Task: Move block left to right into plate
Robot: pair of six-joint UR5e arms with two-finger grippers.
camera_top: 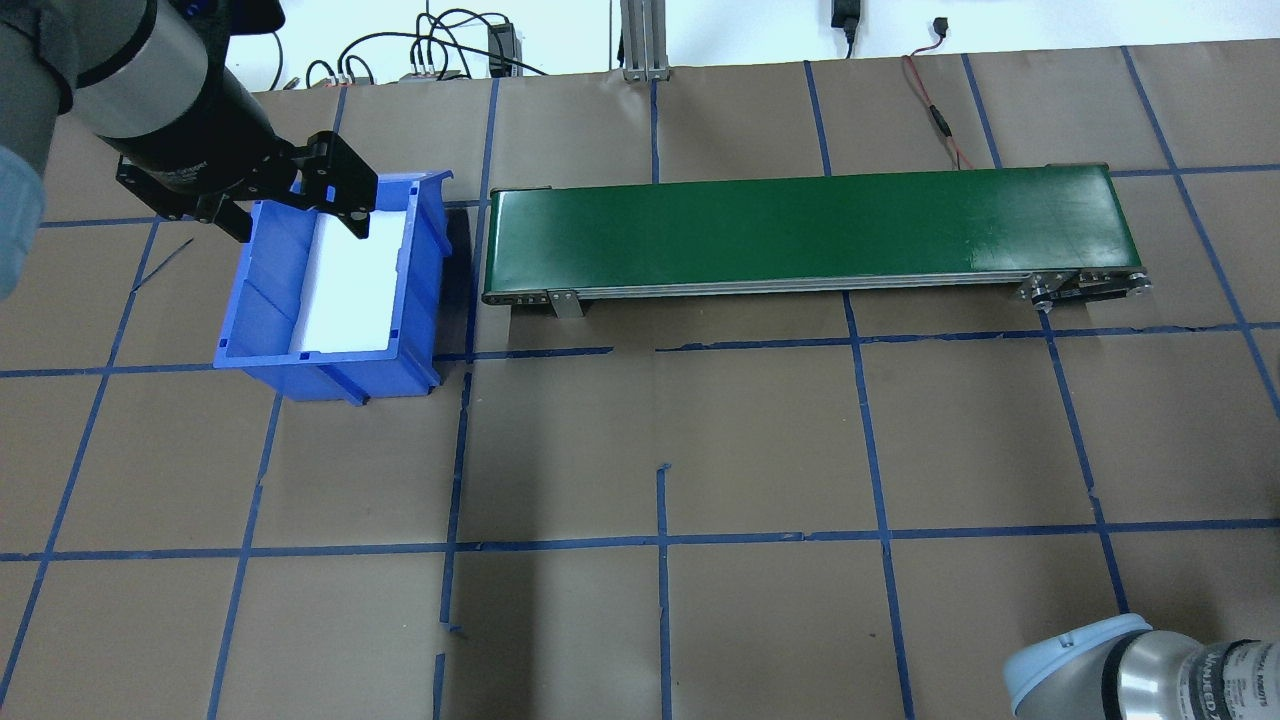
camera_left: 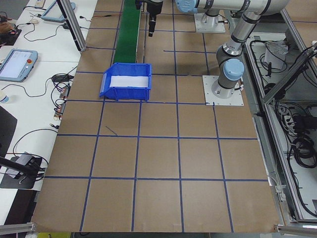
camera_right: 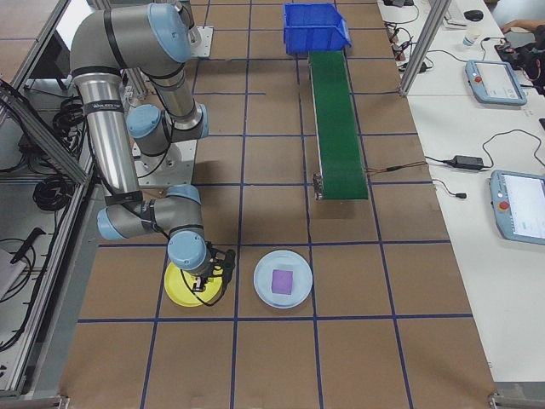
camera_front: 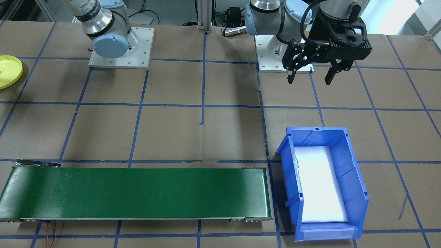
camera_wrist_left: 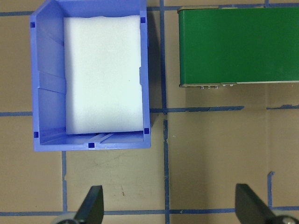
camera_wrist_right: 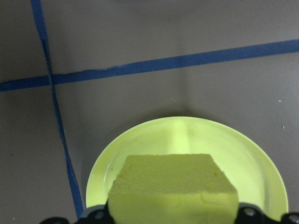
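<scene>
A yellow foam block (camera_wrist_right: 173, 186) fills the bottom of the right wrist view, with my right gripper (camera_wrist_right: 170, 215) shut on it. Directly beneath it lies the round yellow plate (camera_wrist_right: 252, 154). In the exterior right view the right gripper (camera_right: 209, 279) hangs low over the plate (camera_right: 177, 291), near the robot's side of the table. The front-facing view catches only part of the plate (camera_front: 8, 70) at its left edge. My left gripper (camera_front: 310, 77) is open and empty, raised above the table by the blue bin; its fingers (camera_wrist_left: 93, 203) frame bare paper.
A blue bin (camera_front: 355, 193) lined with white foam stands at the left end of the green conveyor belt (camera_front: 137, 193). A pale round plate (camera_right: 298, 266) with a purple block (camera_right: 282, 280) on it lies beside the yellow plate. Blue tape lines grid the brown table.
</scene>
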